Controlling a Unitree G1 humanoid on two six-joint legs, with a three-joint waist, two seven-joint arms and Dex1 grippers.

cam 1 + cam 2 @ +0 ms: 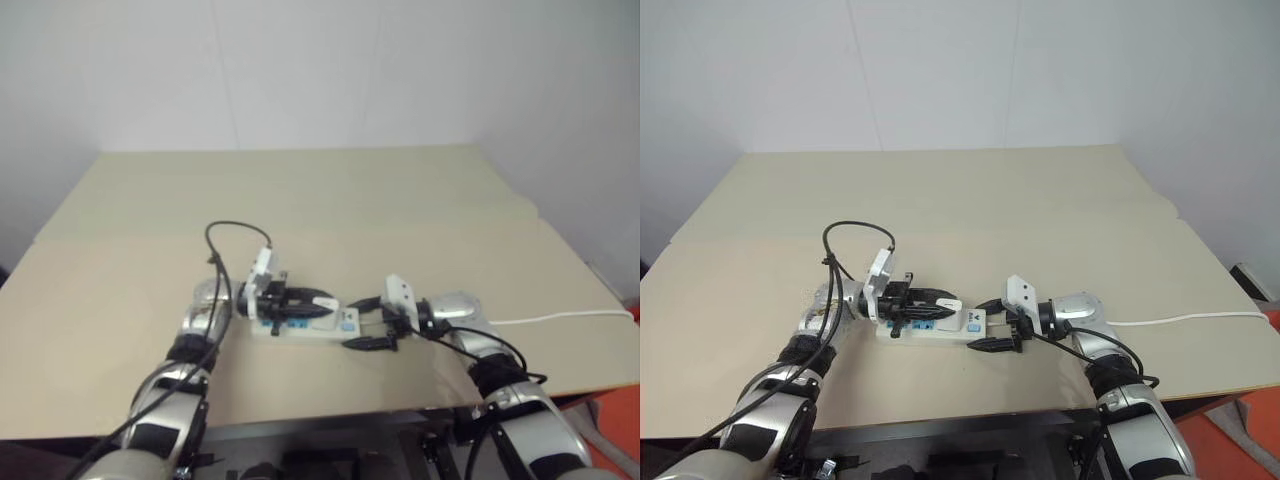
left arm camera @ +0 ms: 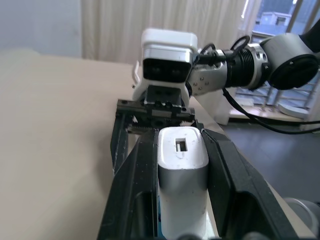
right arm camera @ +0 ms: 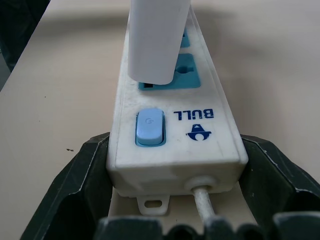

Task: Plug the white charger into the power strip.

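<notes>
A small white rounded plastic charger (image 2: 182, 172) sits pinched between the two black fingers (image 2: 132, 195) of the left gripper (image 1: 925, 298), just above the power strip (image 3: 175, 135), a long flat white plastic bar w/ blue sockets. In the right wrist view the charger's lower end hangs right over the blue socket (image 3: 170, 75) nearest the switch, at or just into its face; can't tell if the prongs are seated. A small slot shows on the charger's outer end in the left wrist view.

The strip lies flat near the front edge of a pale beige tabletop (image 1: 330, 200), lengthwise across the robot's front. Its switch end carries a light blue rocker switch (image 3: 149, 127) & blue "BULL" lettering beside it. A thin white cord (image 1: 560, 318) leaves that end and runs off toward the table's right edge.

The right gripper (image 1: 990, 322) reaches in from the right, fingers spread wide, one on each side of the strip's switch end; the right wrist view shows black fingers (image 3: 85, 185) flanking the strip's corners, close to its sides, but contact isn't clear.

Left gripper comes in from the left, pointing right, over the strip's middle. A black cable (image 1: 225, 250) loops up above the left wrist. Plain white wall (image 1: 320, 70) behind the table.
</notes>
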